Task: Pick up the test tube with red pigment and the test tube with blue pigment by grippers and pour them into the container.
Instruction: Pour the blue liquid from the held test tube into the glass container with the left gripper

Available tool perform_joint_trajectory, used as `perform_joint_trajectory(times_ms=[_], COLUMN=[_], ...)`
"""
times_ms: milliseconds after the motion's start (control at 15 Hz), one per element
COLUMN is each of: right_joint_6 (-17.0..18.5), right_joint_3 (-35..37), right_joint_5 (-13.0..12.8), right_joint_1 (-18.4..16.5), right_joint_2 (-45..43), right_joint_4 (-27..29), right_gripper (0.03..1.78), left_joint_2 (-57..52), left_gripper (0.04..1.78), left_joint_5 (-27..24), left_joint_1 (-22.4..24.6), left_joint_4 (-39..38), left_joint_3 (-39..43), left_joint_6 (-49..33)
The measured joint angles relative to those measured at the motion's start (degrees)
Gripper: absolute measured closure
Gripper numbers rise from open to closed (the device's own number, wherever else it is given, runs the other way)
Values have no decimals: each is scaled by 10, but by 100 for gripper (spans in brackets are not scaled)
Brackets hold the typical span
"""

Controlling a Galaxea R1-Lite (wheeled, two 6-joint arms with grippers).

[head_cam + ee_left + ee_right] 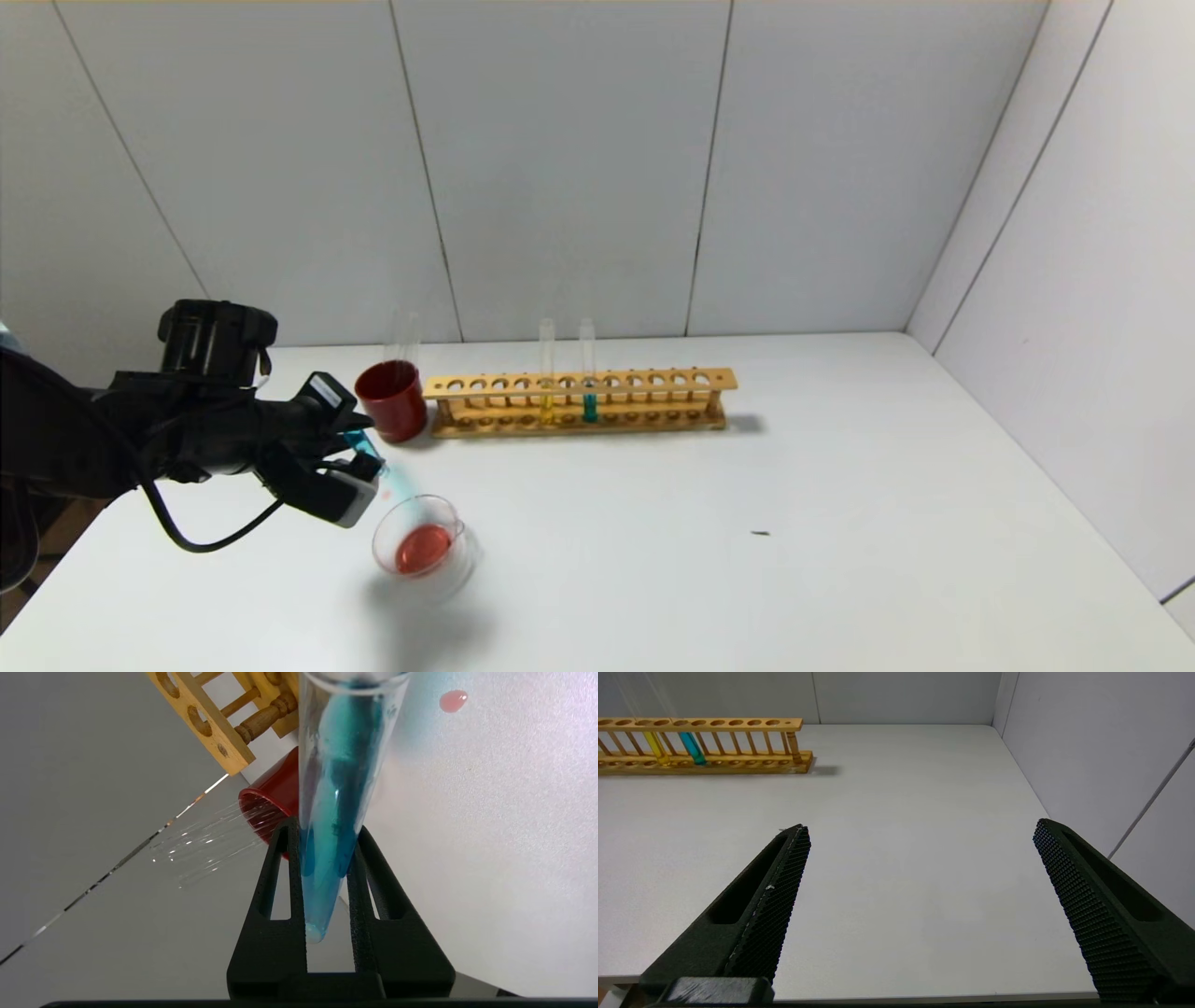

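Near the table's (840,523) left front edge, the left pincer (359,446) pinches the blue-pigment test tube (385,469), tilted over the red-filled glass dish (422,549); next, tip further.

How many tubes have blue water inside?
2. One test tube with blue pigment is tipped over the glass container, gripped by the left gripper. Another blue tube stands in the wooden rack, beside the yellow tube.

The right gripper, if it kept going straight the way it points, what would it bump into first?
Probably nothing soon: the right gripper, open, points over bare table toward the back wall. The wooden rack sits off to one side.
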Motion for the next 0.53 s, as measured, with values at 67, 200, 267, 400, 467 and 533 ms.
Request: perform_joint_trajectory(times_ms=[67, 200, 267, 400, 467, 533], right_joint_6=[0, 0, 0, 0, 0, 0], right_joint_3=[0, 0, 0, 0, 0, 0], right_joint_5=[0, 0, 0, 0, 0, 0], right_joint_1=[0, 0, 0, 0, 0, 0], right_joint_2=[0, 0, 0, 0, 0, 0], right_joint_4=[0, 0, 0, 0, 0, 0], right_gripper=[6, 6, 6, 6, 6, 6], left_joint_2=[0, 1, 1, 2, 3, 4], left_gripper=[151, 151, 151, 151, 151, 151], left_joint_5=[1, 6, 11, 16, 17, 18], left_joint_1=[0, -1, -2, -3, -3, -4], left_joint_4=[0, -5, -5, -5, -5, -5], left_joint_3=[0, -1, -2, -3, -4, -4], left_joint_6=[9, 18, 18, 17, 17, 17])
